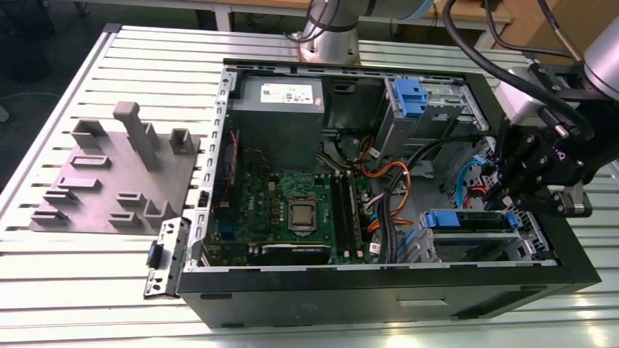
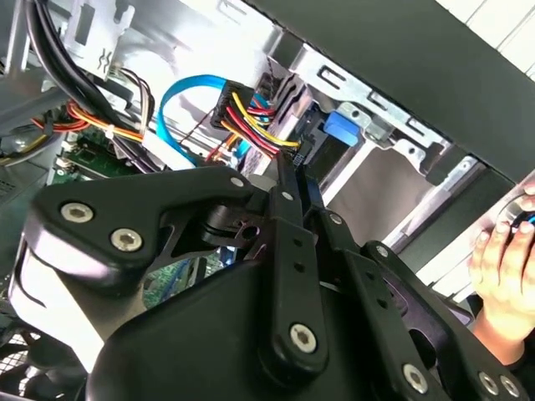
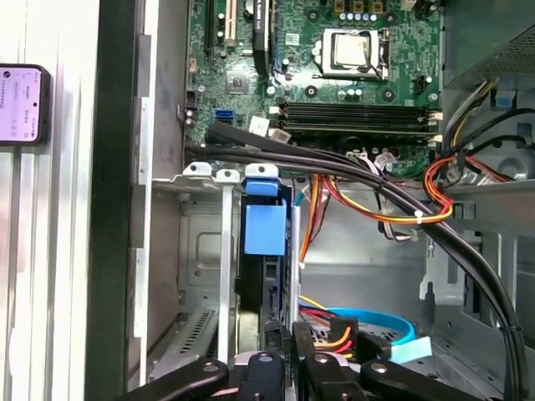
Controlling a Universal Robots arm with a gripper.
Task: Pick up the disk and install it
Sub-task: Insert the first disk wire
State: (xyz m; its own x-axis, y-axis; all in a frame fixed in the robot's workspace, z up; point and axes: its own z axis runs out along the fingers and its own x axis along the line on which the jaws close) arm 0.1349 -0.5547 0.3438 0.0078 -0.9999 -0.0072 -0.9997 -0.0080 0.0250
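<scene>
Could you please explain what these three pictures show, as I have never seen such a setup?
A robot arm with a black gripper reaches into an open computer case lying on a slotted metal table. The exterior view looks on from off the arm. Both wrist views ride on the arm and look past the gripper. The disk, framed in blue, sits in a drive bay just ahead of the gripper; whether it is gripped I cannot tell. A grey fixture plate lies beside the case, a phone lies on the table, and a person's hand is near the case.
</scene>
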